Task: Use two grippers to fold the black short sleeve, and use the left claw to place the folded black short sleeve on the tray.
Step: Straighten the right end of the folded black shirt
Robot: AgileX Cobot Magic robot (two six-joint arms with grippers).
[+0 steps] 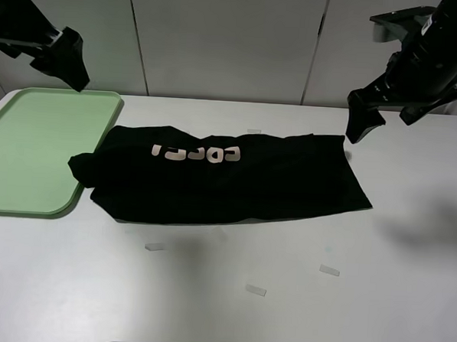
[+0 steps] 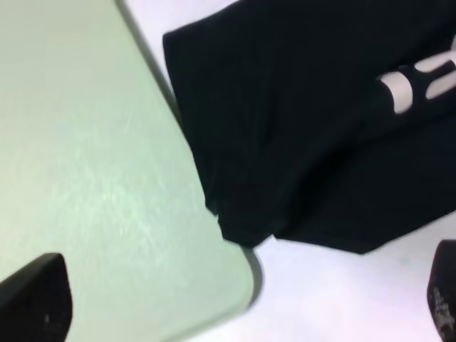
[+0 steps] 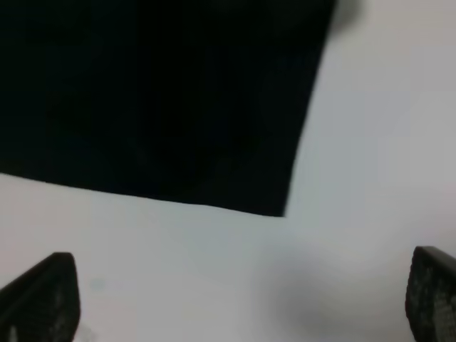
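Left gripper [image 2: 239, 299]: wide open, empty, above tray [image 1: 30, 153] edge. Right gripper [image 3: 242, 296]: equally wide, empty, above far right corner of black short sleeve [image 1: 228, 179]. Lies as long strip on worktop [image 1: 283, 296], lettering up, sleeve end touching tray rim. Likely risks: pinching top layer only, letting fold slip apart; uneven lift at two ends, skewing next fold. Both arms raised, angled down toward garment ends.

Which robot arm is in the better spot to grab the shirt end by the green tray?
Probably the left. The left gripper hangs open above the tray, near that end of the black shirt; the right gripper hangs over the opposite end.
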